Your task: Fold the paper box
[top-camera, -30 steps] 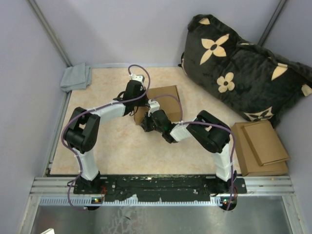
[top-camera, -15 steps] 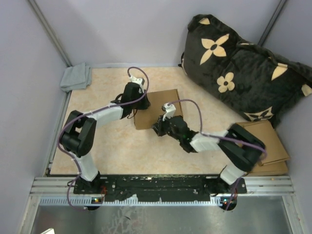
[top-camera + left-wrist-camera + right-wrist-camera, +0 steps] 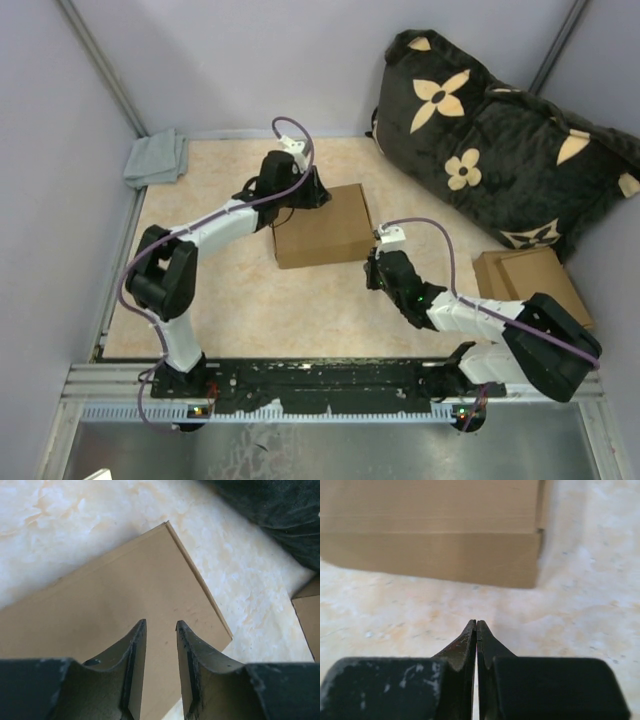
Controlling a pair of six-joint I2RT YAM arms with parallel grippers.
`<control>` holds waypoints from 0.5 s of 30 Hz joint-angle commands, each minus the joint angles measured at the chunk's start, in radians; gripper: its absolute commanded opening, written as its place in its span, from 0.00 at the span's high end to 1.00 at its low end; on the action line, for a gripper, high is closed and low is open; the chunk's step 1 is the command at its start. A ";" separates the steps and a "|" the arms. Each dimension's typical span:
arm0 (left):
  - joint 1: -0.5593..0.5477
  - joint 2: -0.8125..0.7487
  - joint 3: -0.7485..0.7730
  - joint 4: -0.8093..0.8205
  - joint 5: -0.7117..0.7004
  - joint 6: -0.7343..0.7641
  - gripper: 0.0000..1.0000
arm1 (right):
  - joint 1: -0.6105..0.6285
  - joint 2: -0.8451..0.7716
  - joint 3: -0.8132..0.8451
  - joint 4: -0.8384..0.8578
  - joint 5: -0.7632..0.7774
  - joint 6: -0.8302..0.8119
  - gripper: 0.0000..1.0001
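The paper box (image 3: 322, 226) lies closed and flat on the table, a plain brown shallow carton. In the top view my left gripper (image 3: 312, 191) hovers over the box's far left edge. The left wrist view shows its fingers (image 3: 136, 650) apart above the box lid (image 3: 100, 595), nothing between them. My right gripper (image 3: 375, 271) is off the box, just beyond its near right corner. In the right wrist view that gripper (image 3: 476, 623) is shut and empty, pointing at the box's side wall (image 3: 435, 555) across bare table.
A large black pillow with tan flowers (image 3: 500, 140) leans at the back right. A stack of flat brown cardboard pieces (image 3: 535, 295) lies at the right edge. A grey cloth (image 3: 157, 158) sits in the far left corner. Walls close in the table.
My right arm has drawn back off the box toward the near right, staying shut. My left gripper has opened and shifted a little toward the far edge of the box.
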 commanded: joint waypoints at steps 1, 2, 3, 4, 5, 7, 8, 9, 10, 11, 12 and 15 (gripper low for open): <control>-0.024 0.106 0.102 0.037 0.042 -0.009 0.63 | -0.084 0.035 0.005 0.050 0.058 0.049 1.00; -0.027 0.129 0.115 0.038 0.041 -0.008 0.63 | -0.089 0.047 0.007 0.058 0.058 0.050 1.00; -0.027 0.152 0.127 0.038 0.041 -0.006 0.63 | -0.092 0.061 0.014 0.064 0.064 0.047 1.00; -0.027 0.175 0.136 0.032 0.043 -0.006 0.63 | -0.092 0.080 0.028 0.067 0.068 0.042 1.00; -0.027 0.196 0.144 0.029 0.047 -0.008 0.63 | -0.093 0.102 0.043 0.060 0.073 0.040 1.00; -0.028 0.236 0.149 0.028 0.063 -0.016 0.63 | -0.099 0.153 0.076 0.036 0.076 0.044 1.00; -0.030 0.245 0.147 0.028 0.074 -0.020 0.63 | -0.101 0.181 0.088 0.028 0.076 0.047 1.00; -0.032 0.255 0.143 0.033 0.080 -0.023 0.63 | -0.101 0.201 0.093 0.039 0.070 0.050 1.00; -0.034 0.263 0.136 0.036 0.086 -0.024 0.63 | -0.103 0.217 0.093 0.066 0.065 0.053 1.00; -0.036 0.269 0.134 0.035 0.093 -0.023 0.64 | -0.103 0.235 0.094 0.092 0.062 0.059 1.00; -0.040 0.274 0.133 0.030 0.105 -0.019 0.64 | -0.111 0.257 0.097 0.118 0.054 0.064 1.00; -0.050 0.293 0.118 0.012 0.153 -0.005 0.66 | -0.149 0.335 0.132 0.199 0.017 0.078 1.00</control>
